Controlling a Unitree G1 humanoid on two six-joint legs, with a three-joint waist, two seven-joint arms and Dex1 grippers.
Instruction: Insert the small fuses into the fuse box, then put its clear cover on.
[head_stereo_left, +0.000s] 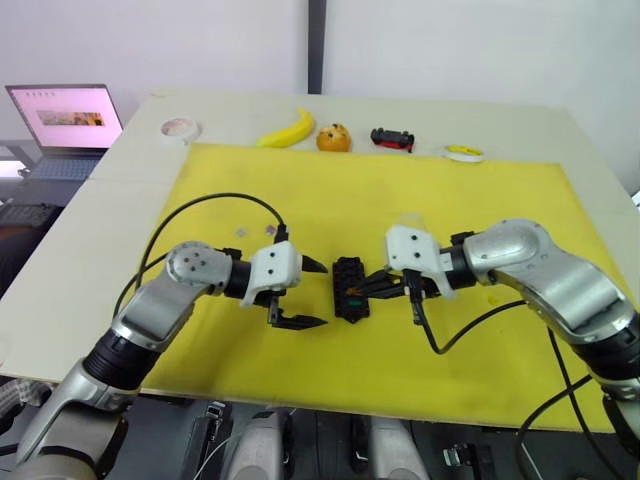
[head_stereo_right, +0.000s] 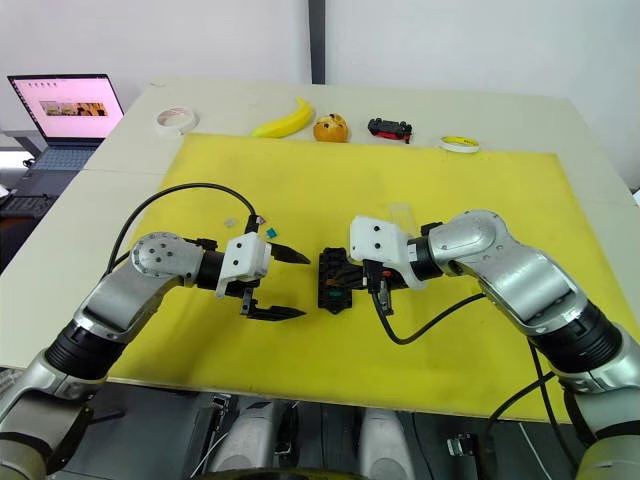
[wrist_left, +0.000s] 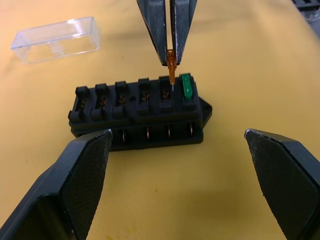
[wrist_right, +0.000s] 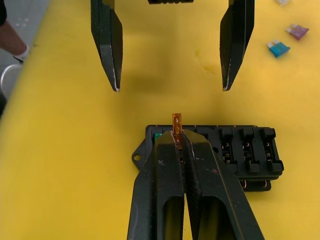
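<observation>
R hand (wrist_left: 171, 62): pressed together on orange fuse (wrist_left: 171, 74), prongs down at 2nd slot from end; probably lined up to push straight in.
Fuse box (wrist_left: 137, 111): black, centre of head view, on yellow mat (head_stereo_left: 480, 190) between both hands.
Green fuse (wrist_left: 186, 86): seated in end slot beside the orange one.
L hand (head_stereo_left: 300, 293): spread, empty, just beside box; likely waiting to steady it.
Clear cover (wrist_left: 56, 39): upper left of L wrist view, apart from box, for last.
Spare fuses (wrist_right: 278, 48): teal + purple loose on mat, upper right of R wrist view.
Bench (head_stereo_left: 100, 230): carries the mat.
Writing: none legible.

left gripper (head_stereo_left: 303, 293) agape, right gripper (wrist_left: 171, 59) pinched (fingers together)
</observation>
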